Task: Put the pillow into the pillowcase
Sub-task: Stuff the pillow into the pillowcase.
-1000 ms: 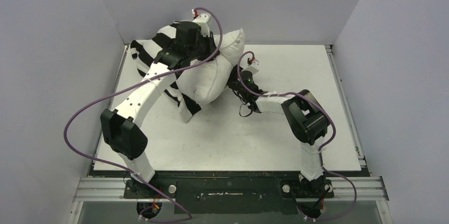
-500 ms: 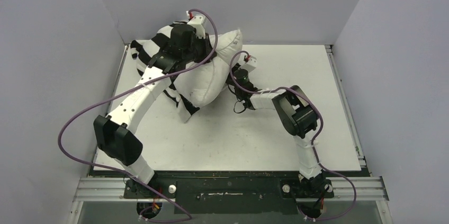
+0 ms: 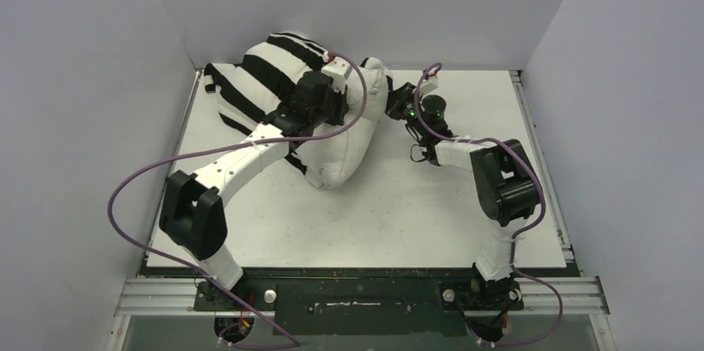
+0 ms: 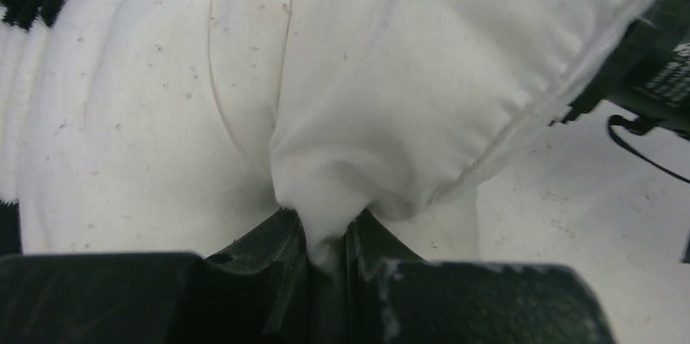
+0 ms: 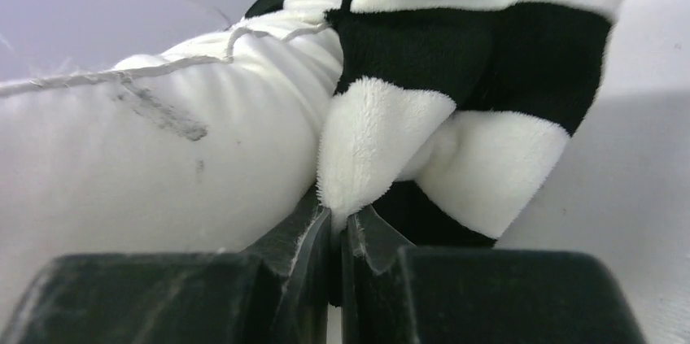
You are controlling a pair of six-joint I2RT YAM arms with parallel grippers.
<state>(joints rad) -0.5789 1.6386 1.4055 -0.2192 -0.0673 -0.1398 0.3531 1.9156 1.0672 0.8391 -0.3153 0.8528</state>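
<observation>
Your left gripper [image 4: 325,238] is clenched on a pinched fold of the plump off-white fabric pillow [image 4: 390,76]. You find this pillow at about 11 o'clock on the white table [image 3: 374,218]. Its 10 o'clock end is covered by the soft black-and-white striped pillowcase [image 3: 257,77], and its 5 o'clock end is bare. At the pillow's 3 o'clock side, your right gripper [image 5: 336,230] grasps a plush edge of the pillowcase.

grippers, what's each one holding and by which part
Left gripper pinches a bunched fold of the pillow. Right gripper pinches the pillowcase by a white-striped edge.
</observation>
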